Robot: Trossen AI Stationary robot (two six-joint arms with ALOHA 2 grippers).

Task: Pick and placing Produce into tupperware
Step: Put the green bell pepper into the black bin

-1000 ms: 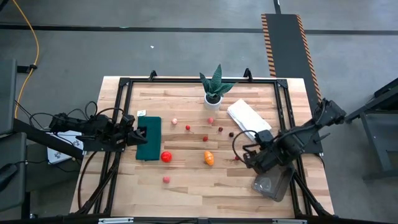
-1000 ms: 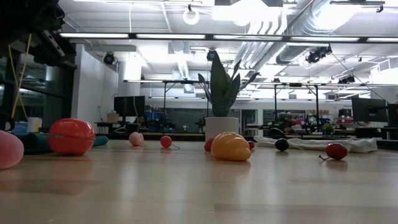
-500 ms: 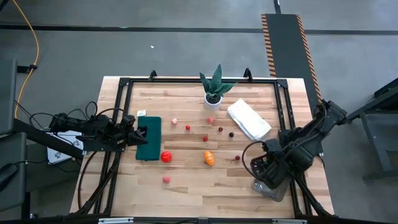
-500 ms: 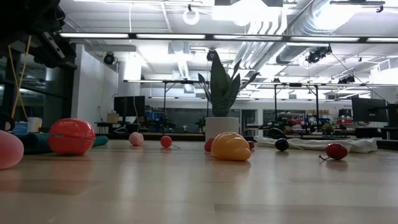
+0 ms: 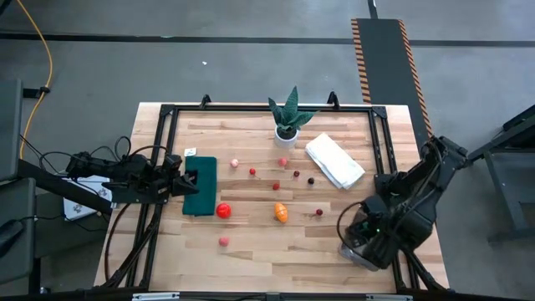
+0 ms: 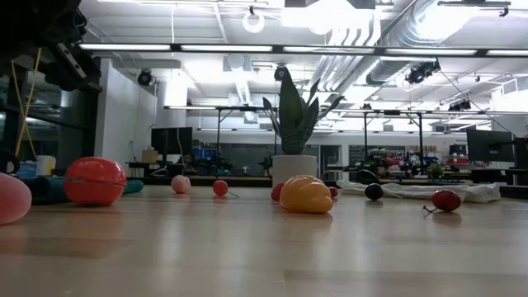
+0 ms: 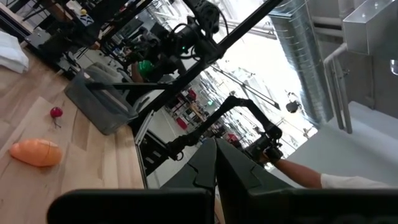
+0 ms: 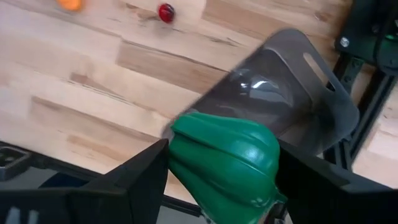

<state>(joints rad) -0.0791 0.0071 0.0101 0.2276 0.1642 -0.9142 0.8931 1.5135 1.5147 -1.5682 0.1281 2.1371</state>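
My right gripper [image 8: 224,163] is shut on a green, ribbed piece of produce [image 8: 224,152] and points down over the clear greyish tupperware [image 8: 292,93], which stands at the table's near right [image 5: 354,253]. More produce lies on the wood: a red tomato [image 5: 223,211], an orange piece [image 5: 281,212], a pink one [image 5: 223,242], a dark red cherry [image 5: 318,212] and several small berries [image 5: 275,174]. My left gripper [image 5: 184,181] is shut and holds nothing, at the table's left beside the dark green mat [image 5: 201,186]. My right gripper pinches the green piece by its two opposite sides [image 8: 177,146] between its two fingers [image 8: 140,180], which come from above and point down. The piece is lifted clear and hangs over the tupperware's near end.
A spiky plant in a white pot [image 5: 287,117] stands at the far middle, and a folded white cloth [image 5: 334,161] lies right of it. A black frame [image 5: 386,150] runs along the table's edges. In the low view the pink piece [image 6: 306,195] sits nearest.
My right gripper has swung toward the table's near edge and somewhat to the right, rolling a little. It has come from beside the cherry to above the tupperware. Its fingers have stayed as they were. The produce on the table has not moved.
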